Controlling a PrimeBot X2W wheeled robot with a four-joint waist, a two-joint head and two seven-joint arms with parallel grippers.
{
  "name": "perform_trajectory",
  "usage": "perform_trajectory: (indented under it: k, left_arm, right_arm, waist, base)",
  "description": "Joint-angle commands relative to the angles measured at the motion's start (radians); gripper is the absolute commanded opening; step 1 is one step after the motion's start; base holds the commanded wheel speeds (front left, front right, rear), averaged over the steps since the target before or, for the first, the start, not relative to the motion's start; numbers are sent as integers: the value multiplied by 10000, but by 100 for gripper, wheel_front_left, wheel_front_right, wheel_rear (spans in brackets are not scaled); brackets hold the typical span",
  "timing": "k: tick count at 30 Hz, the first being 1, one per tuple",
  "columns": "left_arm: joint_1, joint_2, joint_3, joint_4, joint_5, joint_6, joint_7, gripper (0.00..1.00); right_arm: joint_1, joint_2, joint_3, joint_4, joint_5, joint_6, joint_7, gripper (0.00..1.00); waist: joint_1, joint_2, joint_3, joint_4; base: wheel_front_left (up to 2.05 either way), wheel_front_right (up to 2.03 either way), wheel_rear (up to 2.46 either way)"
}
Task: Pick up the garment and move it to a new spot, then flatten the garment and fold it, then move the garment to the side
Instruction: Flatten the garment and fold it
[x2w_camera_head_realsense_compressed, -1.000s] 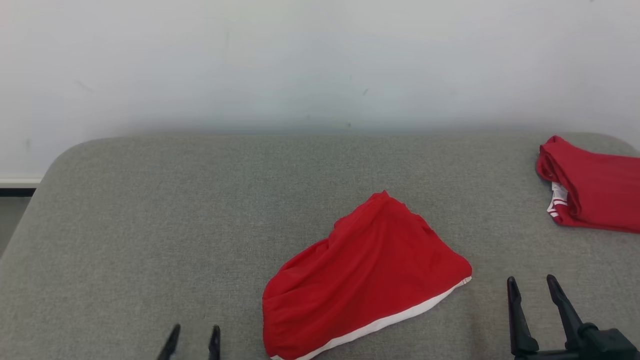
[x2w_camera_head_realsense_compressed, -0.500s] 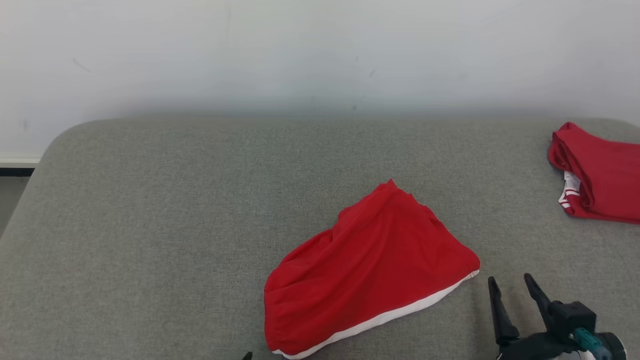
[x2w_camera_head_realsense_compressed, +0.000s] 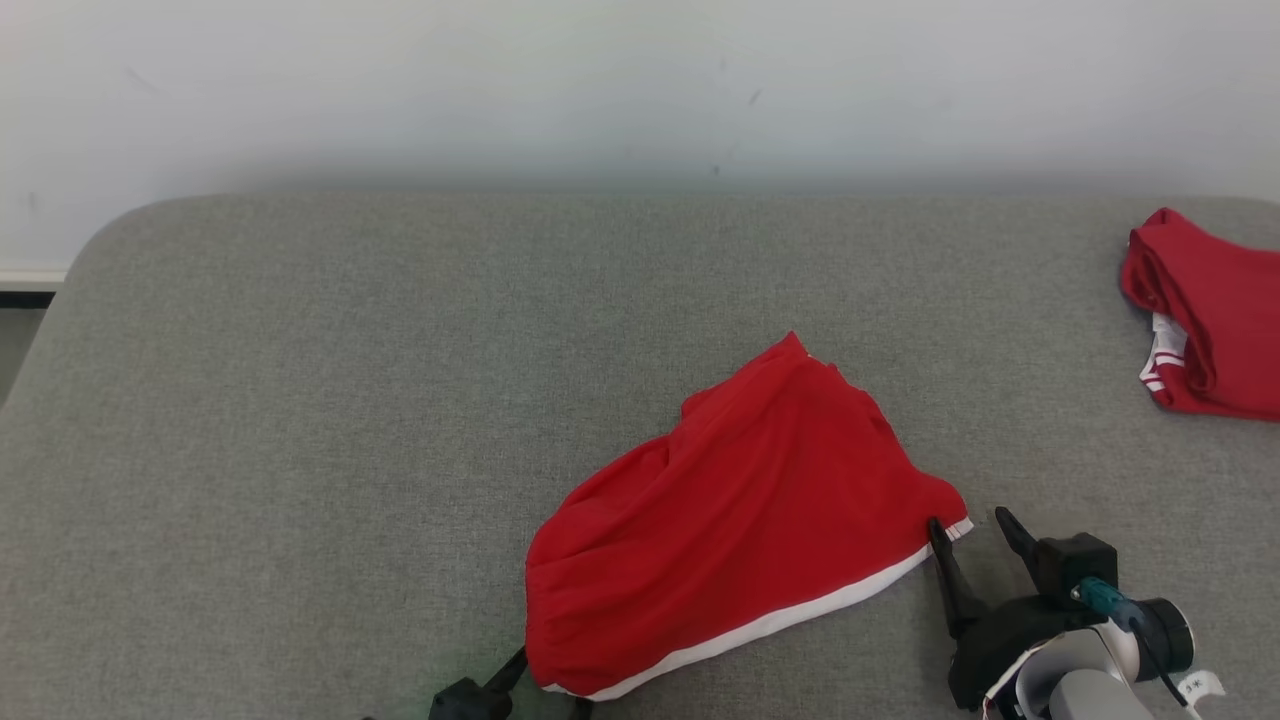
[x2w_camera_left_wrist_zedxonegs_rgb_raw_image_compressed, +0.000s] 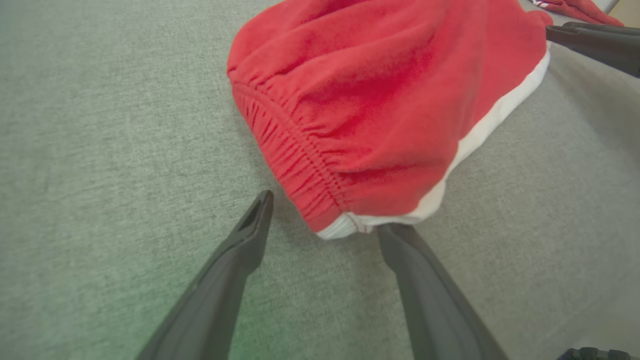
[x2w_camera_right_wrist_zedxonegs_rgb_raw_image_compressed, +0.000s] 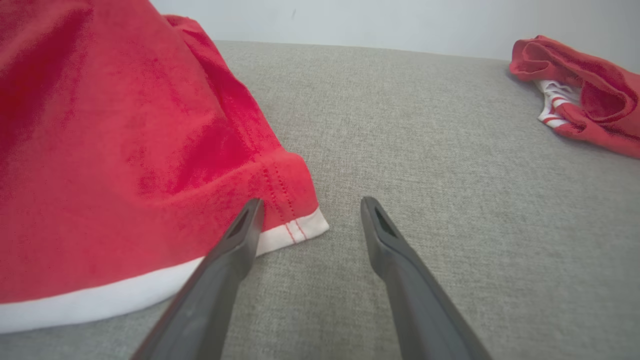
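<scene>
Inspected red garment (x2w_camera_head_realsense_compressed: 740, 520): lies rumpled toward 5 o'clock on grey pad (x2w_camera_head_realsense_compressed: 300, 400). Judged light, limp, unlikely to slip; best pinched at white-banded corners. Found left gripper (x2w_camera_left_wrist_zedxonegs_rgb_raw_image_compressed: 327, 212) and right gripper (x2w_camera_right_wrist_zedxonegs_rgb_raw_image_compressed: 311, 201) wide open, empty, flanking those corners.

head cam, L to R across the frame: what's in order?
left gripper → red garment with white hem → right gripper → second red garment at the right edge, further back on the grey surface.
</scene>
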Motion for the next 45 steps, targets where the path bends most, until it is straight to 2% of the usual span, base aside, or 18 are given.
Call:
perform_trajectory:
  k: [1,3,4,5,6,11,21,27,30,35,39,44,45]
  left_arm:
    - [-174,48,-49,9,-76,18,-73,100]
    - [-297,88,-202,-33,-145,18,-73,100]
    - [-357,98,-276,-58,-187,18,-73,90]
    - [-386,107,-375,-44,-247,18,-72,24]
    - [-426,122,-490,-46,-289,18,-72,0]
    - [-258,213,-626,-397,-396,17,-63,0]
    - [774,487,-213,-1890,-75,19,-64,0]
    - [167,982,-306,-2833,122,18,-64,0]
    - [-729,1468,-681,-3417,106,18,266,0]
    - [-3246,2400,-1436,-4162,-677,23,1163,0]
    - [-5937,3032,-2203,-4007,-1749,23,1849,0]
    - [-9442,3421,-2849,-3081,-3409,23,2443,0]
    - [-9442,3421,-2849,-3081,-3409,23,2443,0]
  right_arm:
    - [-177,-27,74,167,-37,-29,-55,100]
    - [-423,-15,234,652,-43,-29,-63,100]
    - [-556,2,291,873,2,-29,-65,100]
    - [-648,25,389,1103,67,-29,-39,32]
    - [-712,53,476,1281,154,-29,-35,0]
    - [-705,-103,720,1350,513,-29,-52,0]
    - [763,-309,672,-932,1302,-29,-67,0]
    - [522,-499,1144,-2234,1855,-30,-14,0]
    - [-2,-610,1363,-2913,2210,-30,314,0]
    - [-1594,-794,1454,-3595,2927,-30,1101,0]
    - [-3631,-778,1253,-3235,3257,-30,1784,0]
    - [-6920,-504,994,-2310,3368,-30,2639,0]
    - [-6920,-504,994,-2310,3368,-30,2639,0]
  waist:
    - [-1,-1,128,12]
    - [-1,-1,199,39]
    - [-1,-1,234,65]
    - [-1,-1,252,98]
    - [-1,-1,257,128]
    - [-1,-1,149,213]
    - [-1,-1,-370,129]
    - [-1,-1,-512,-143]
    - [-1,-1,-446,-234]
    - [-1,-1,160,-330]
    - [-1,-1,1062,-420]
    - [-1,-1,2510,-579]
    - [-1,-1,2510,-579]
  base:
    - [0,0,0]
    - [0,0,0]
    - [0,0,0]
    - [0,0,0]
    - [0,0,0]
    - [0,0,0]
    - [0,0,0]
    - [0,0,0]
    - [0,0,0]
    - [0,0,0]
    - [0,0,0]
    - [0,0,0]
    - [0,0,0]
